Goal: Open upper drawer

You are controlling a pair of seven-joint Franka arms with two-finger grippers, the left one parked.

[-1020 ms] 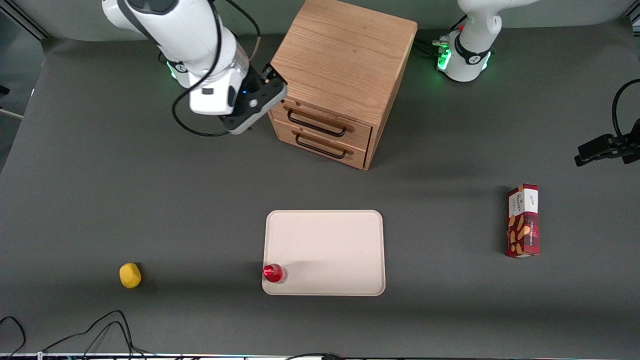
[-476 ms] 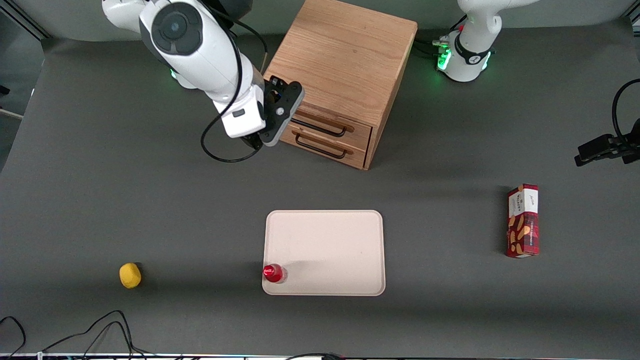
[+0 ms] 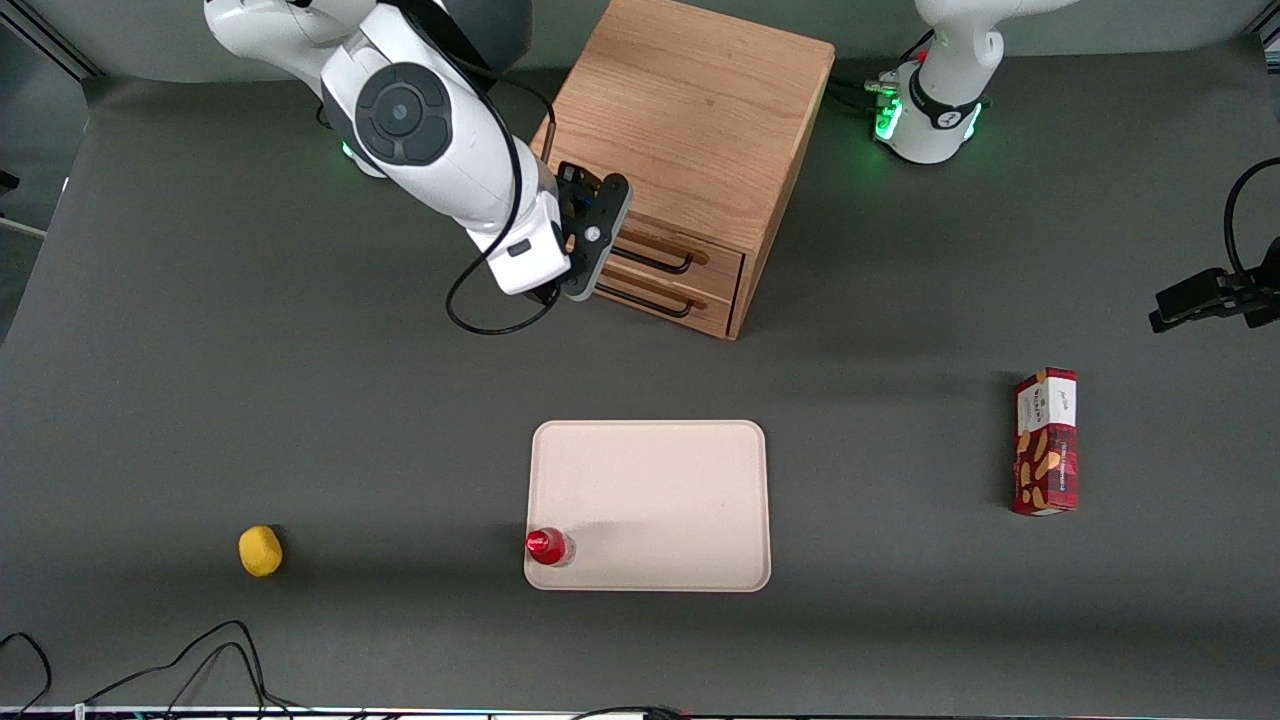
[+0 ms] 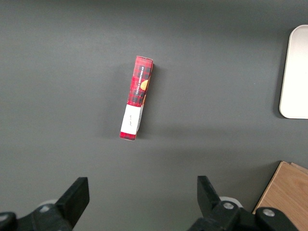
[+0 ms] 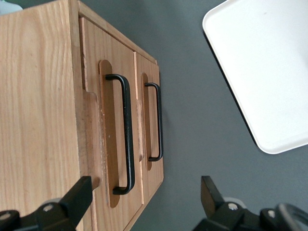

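Observation:
The small oak cabinet (image 3: 690,120) stands at the back of the table with two drawers facing the front camera. The upper drawer (image 3: 712,265) is flush with the cabinet face, and so is the lower one (image 3: 700,313). In the right wrist view the upper drawer's black wire handle (image 5: 126,134) runs beside the lower drawer's handle (image 5: 157,122). My right gripper (image 3: 590,250) hangs in front of the drawer fronts, at their end toward the working arm, covering part of both handles. The gripper (image 5: 143,196) is open, nothing between its fingers (image 5: 77,197), and the upper handle is still beyond the fingertips.
A cream tray (image 3: 650,470) lies nearer the front camera, with a red-capped bottle (image 3: 547,546) at its corner. A yellow object (image 3: 260,551) sits toward the working arm's end. A red box (image 3: 1046,441) lies toward the parked arm's end. Cables (image 3: 200,650) trail at the table's front edge.
My gripper has swung from beside the cabinet's corner to in front of the drawer fronts, nearer the front camera, and the wrist has turned. The drawers have not moved.

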